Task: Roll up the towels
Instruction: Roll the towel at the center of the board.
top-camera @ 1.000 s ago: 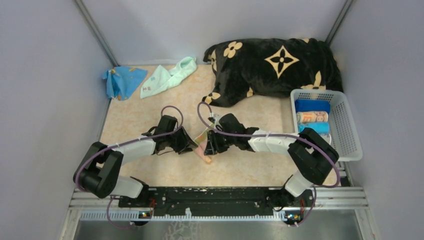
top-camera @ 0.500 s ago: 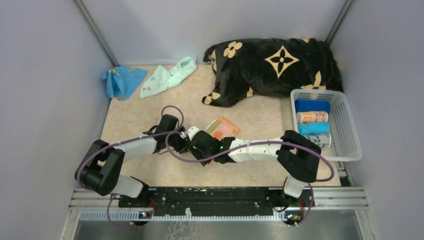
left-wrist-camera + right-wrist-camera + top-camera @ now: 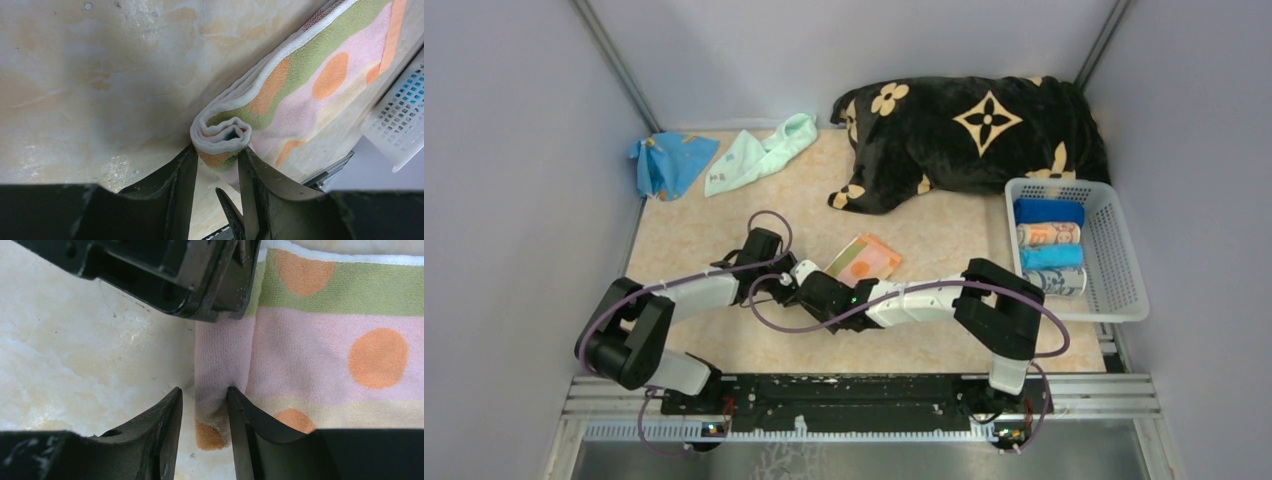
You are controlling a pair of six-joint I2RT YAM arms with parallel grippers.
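Evenness counts most here: the spotted towel (image 3: 864,258) lies in the middle of the bench (image 3: 684,240) with its near end coiled. The left pincer (image 3: 217,151) is nipped narrow on one end of that coil, and the right pincer (image 3: 204,391) likewise on the other. Both should turn together toward the flat tail, or the roll will cone. The black blanket (image 3: 969,125) lies well apart. A mint towel (image 3: 759,155) and a blue towel (image 3: 667,163) wait far left, and the basket (image 3: 1124,270) holds rolls. The close-set wrists look the likeliest hindrance.

A beige marble-patterned tabletop (image 3: 686,235) lay at centre, enclosed by plain pale lilac-grey walls (image 3: 514,150) at 9, 12 and 3 o'clock. Thin grey metal corner posts (image 3: 617,65) stood at 11 and 1 o'clock; a black metal rail (image 3: 854,388) ran along 6 o'clock.
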